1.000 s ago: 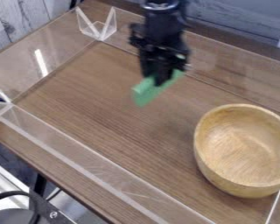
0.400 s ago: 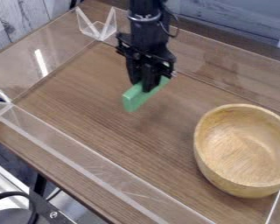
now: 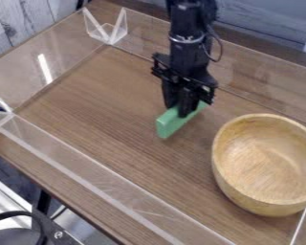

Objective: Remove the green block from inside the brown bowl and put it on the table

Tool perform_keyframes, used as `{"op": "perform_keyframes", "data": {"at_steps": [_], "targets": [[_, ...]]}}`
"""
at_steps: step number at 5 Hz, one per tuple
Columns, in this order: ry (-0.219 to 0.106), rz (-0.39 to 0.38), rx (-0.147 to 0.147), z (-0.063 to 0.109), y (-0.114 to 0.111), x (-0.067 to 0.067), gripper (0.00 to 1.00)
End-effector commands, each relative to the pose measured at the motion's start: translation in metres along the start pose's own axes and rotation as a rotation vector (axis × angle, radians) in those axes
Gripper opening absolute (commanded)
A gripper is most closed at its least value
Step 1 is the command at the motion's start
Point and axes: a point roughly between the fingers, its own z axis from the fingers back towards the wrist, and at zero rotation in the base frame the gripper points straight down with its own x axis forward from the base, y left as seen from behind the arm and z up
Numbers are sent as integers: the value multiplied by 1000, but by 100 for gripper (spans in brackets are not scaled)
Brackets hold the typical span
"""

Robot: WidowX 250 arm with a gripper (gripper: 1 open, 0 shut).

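Observation:
The green block (image 3: 171,123) hangs tilted in my gripper (image 3: 185,106), which points straight down and is shut on the block's upper end. The block's lower end is very close to the table (image 3: 98,110); I cannot tell whether it touches. The brown bowl (image 3: 221,159) stands empty at the right front of the table, a short way to the right of the block and apart from it.
Low clear acrylic walls (image 3: 79,165) run along the table's front and left edges. A clear angled acrylic piece (image 3: 107,27) stands at the back left. Bare tabletop lies left of and in front of the block.
The gripper, still shut on the green block, has moved to the right and lower, bringing the block down close to the tabletop. The bowl has not moved.

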Motion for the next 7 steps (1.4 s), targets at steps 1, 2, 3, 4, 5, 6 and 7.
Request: {"op": "perform_keyframes", "data": {"at_steps": [1, 2, 3, 4, 5, 6, 7], "targets": [[-82, -3, 12, 24, -2, 15, 0], [-85, -2, 13, 24, -1, 17, 0], [-85, -1, 14, 23, 1, 20, 0], [-82, 3, 16, 21, 4, 22, 0], [-89, 3, 17, 24, 4, 23, 0], [-96, 1, 17, 28, 3, 23, 0], [-120, 10, 20, 40, 6, 20, 0]]}}
